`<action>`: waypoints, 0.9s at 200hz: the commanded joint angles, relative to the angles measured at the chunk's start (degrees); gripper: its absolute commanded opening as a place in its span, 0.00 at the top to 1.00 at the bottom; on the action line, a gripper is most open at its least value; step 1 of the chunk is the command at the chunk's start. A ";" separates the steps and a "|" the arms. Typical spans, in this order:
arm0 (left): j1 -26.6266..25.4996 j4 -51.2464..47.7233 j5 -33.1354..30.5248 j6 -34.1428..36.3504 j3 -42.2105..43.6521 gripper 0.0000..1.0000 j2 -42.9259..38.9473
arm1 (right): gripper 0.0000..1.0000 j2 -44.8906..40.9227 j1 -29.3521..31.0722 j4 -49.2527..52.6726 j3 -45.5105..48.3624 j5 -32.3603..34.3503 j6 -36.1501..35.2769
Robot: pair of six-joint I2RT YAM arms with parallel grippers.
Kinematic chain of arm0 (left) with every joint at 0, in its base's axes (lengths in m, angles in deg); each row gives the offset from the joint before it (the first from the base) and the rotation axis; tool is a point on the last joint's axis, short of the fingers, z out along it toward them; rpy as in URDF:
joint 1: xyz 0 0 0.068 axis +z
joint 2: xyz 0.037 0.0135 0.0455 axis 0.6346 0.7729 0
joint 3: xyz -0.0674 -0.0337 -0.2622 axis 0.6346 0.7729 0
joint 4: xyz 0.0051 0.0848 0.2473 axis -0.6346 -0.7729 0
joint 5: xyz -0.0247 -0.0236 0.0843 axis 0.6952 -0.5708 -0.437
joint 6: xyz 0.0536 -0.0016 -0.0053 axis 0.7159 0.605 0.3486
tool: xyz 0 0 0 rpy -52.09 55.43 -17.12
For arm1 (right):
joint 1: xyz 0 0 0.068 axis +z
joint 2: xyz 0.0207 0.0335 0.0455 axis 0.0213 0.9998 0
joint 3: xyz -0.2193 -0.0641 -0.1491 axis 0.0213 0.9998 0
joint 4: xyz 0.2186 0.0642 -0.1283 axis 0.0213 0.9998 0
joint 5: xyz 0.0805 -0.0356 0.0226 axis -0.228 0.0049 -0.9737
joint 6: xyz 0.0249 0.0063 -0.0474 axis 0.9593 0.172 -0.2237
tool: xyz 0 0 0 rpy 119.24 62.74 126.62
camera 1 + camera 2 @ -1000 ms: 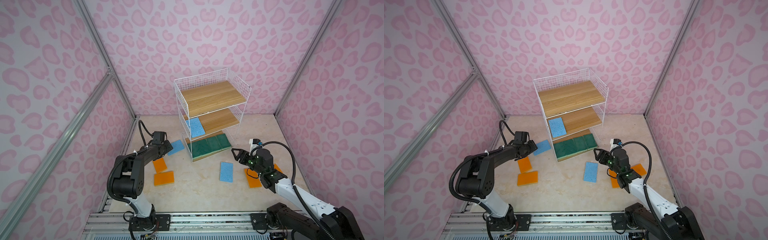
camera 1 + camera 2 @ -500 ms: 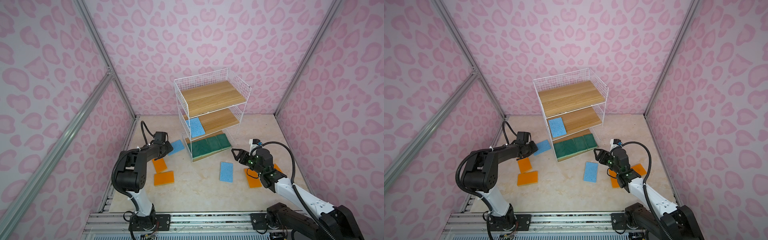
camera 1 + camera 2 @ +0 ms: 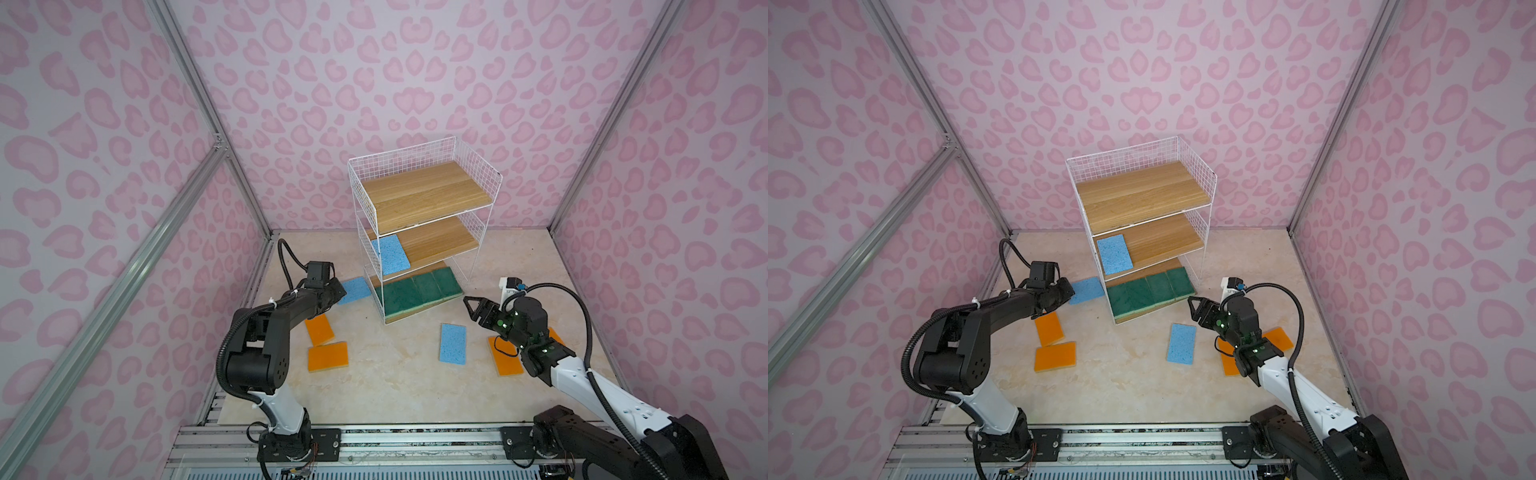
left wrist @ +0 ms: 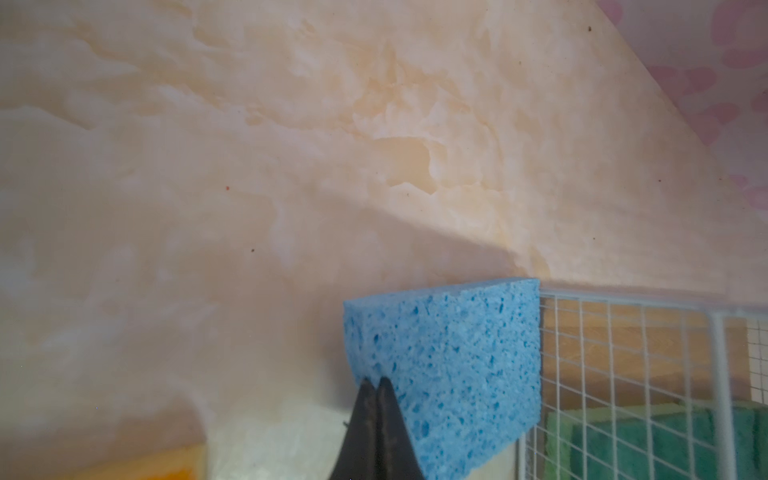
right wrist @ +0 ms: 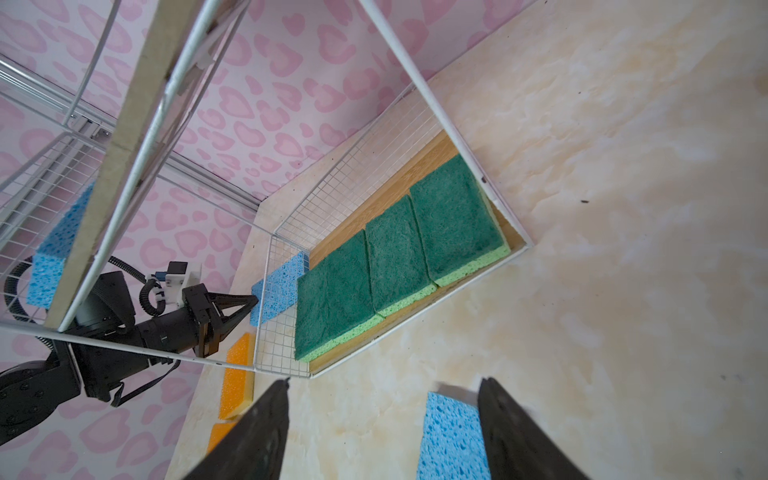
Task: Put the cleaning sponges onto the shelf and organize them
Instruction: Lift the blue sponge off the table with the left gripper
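The white wire shelf holds a blue sponge on its middle board and several green sponges in a row on the bottom board. Another blue sponge lies on the floor against the shelf's left side. My left gripper is shut, its tips against that sponge's near edge; I see no sponge between them. My right gripper hangs open and empty off the shelf's front right corner. A third blue sponge lies on the floor by it.
Two orange sponges lie on the floor under my left arm. Two more lie partly hidden beneath my right arm. Pink patterned walls close in three sides, and a metal rail runs along the front.
My left gripper's jaws have closed at the edge of the blue sponge beside the shelf. The right arm has not moved.
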 commanded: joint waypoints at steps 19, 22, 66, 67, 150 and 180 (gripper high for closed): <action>-0.07 -0.51 0.64 -0.39 3.63 0.96 -6.31 | 0.27 -0.88 0.04 1.82 -0.78 -1.36 0.15; -0.08 -0.63 0.73 -0.45 4.05 0.96 -6.90 | 0.27 -0.98 0.03 1.97 -0.92 -1.59 0.12; -0.20 -2.21 2.10 -0.07 10.52 0.96 -15.93 | 0.27 -1.73 0.29 6.44 -2.68 -4.36 -0.95; -0.22 -2.26 2.21 0.00 10.65 0.96 -16.21 | 0.27 -1.79 0.29 6.54 -2.69 -4.37 -0.95; -4.46 -8.32 7.42 2.66 20.59 0.96 -34.01 | 0.23 -3.95 3.53 7.78 -2.34 -6.15 -1.83; -9.89 -10.36 7.97 3.06 21.22 0.96 -37.27 | 0.21 -1.44 5.39 6.90 -3.22 -9.02 -1.93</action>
